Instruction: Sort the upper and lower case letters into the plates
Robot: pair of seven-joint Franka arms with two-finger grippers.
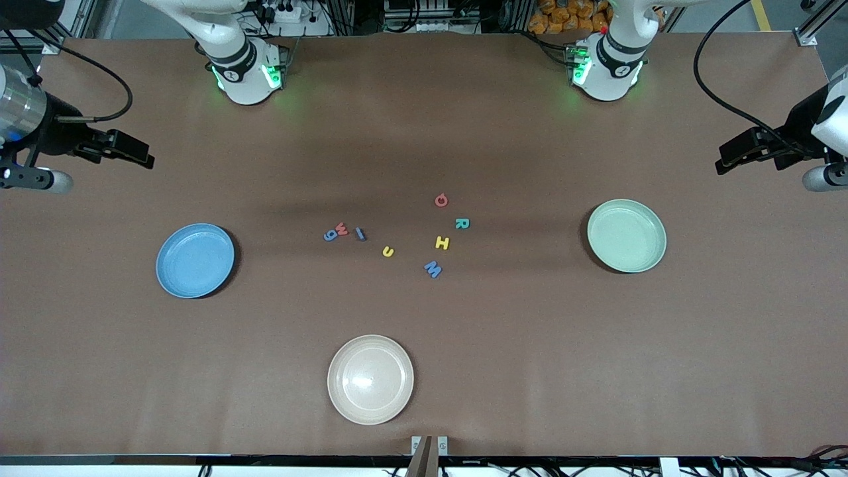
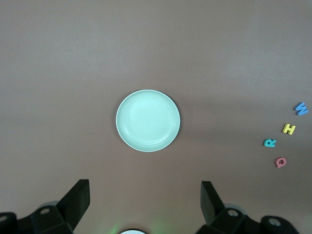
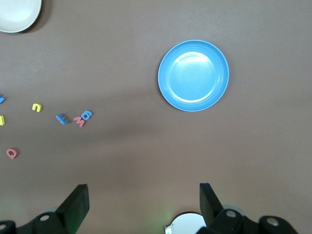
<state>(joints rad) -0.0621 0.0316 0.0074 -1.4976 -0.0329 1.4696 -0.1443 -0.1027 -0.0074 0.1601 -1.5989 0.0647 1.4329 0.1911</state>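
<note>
Several tiny letters lie mid-table: a red Q (image 1: 441, 200), teal R (image 1: 462, 223), yellow H (image 1: 442, 243) and blue W (image 1: 432, 269) in one cluster, and a yellow u (image 1: 388, 251), blue l (image 1: 360, 233), red w (image 1: 342, 229) and blue g (image 1: 329, 235) in another. The blue plate (image 1: 195, 260) sits toward the right arm's end and the mint plate (image 1: 626, 236) toward the left arm's end, both with nothing in them. My left gripper (image 2: 145, 195) hangs open, high over bare table by the mint plate (image 2: 147, 120). My right gripper (image 3: 144, 195) hangs open by the blue plate (image 3: 193, 75).
A cream-beige plate (image 1: 370, 378) with nothing in it sits nearest the front camera, close to the table's front edge. The arms' bases (image 1: 246, 73) (image 1: 606, 66) stand along the table's back edge. Bare brown table lies between the plates and the letters.
</note>
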